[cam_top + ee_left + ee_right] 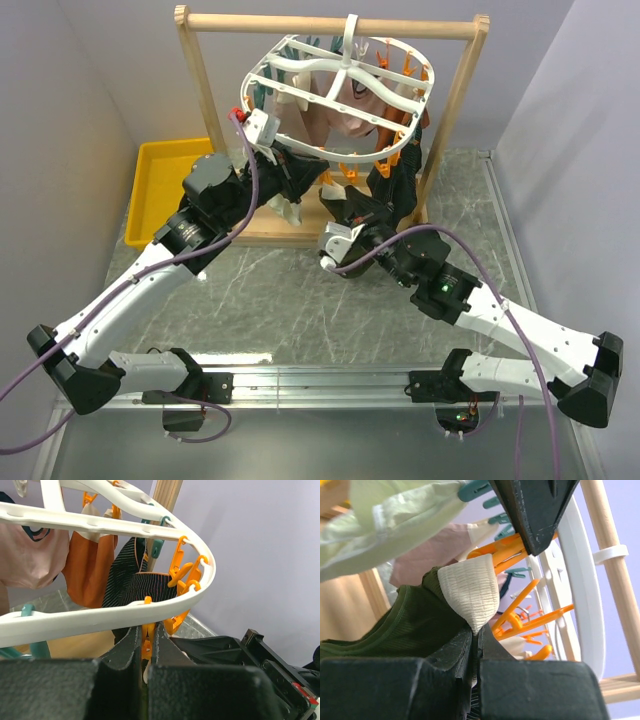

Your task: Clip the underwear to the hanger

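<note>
The white oval hanger (345,70) hangs by its hook from the wooden rail, with orange and teal clips under its ring. Below the ring (100,615), my left gripper (146,628) is shut on an orange clip (146,642). In the right wrist view that same clip (502,552) sticks out from under a black left finger (535,510). My right gripper (479,630) is shut on the pale beige waistband (470,587) of the dark olive underwear (410,625). The folded waistband sits right beside the clip's tips; whether they touch I cannot tell.
Other garments hang from the hanger: a black ribbed one (135,580), an orange one (90,565), a pinkish one (30,555) and a pale green one (395,515). The wooden rail frame (330,22) stands at the back. A yellow bin (165,170) sits beside it on the left.
</note>
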Controlling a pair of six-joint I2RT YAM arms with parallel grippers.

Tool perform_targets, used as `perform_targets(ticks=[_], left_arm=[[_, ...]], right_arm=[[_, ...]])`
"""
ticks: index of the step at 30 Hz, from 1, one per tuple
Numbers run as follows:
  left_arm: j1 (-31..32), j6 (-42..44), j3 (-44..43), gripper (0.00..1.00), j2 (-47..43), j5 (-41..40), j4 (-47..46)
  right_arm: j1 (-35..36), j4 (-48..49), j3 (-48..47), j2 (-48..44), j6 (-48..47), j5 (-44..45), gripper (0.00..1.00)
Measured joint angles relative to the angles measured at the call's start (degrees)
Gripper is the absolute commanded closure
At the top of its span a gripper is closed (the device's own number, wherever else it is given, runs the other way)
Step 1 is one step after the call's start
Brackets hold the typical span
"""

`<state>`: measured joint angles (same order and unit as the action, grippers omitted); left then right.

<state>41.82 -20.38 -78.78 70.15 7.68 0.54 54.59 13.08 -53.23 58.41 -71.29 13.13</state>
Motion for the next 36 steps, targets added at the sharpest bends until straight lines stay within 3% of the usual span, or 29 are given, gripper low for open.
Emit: perform_targets(ticks=[24,36], left_arm=[[-0.1,0.8,0.5,1.00,-0.6,0.0,-0.4],[-0.1,0.9,0.4,1.00,-0.4,0.0,-0.4]], right_arm=[[-2.7,-4.3,-5.1,1.0,4.9,-2.3,1.00],[-2.8,-11.3,-11.2,2.3,11.4,-4.2,1.00]])
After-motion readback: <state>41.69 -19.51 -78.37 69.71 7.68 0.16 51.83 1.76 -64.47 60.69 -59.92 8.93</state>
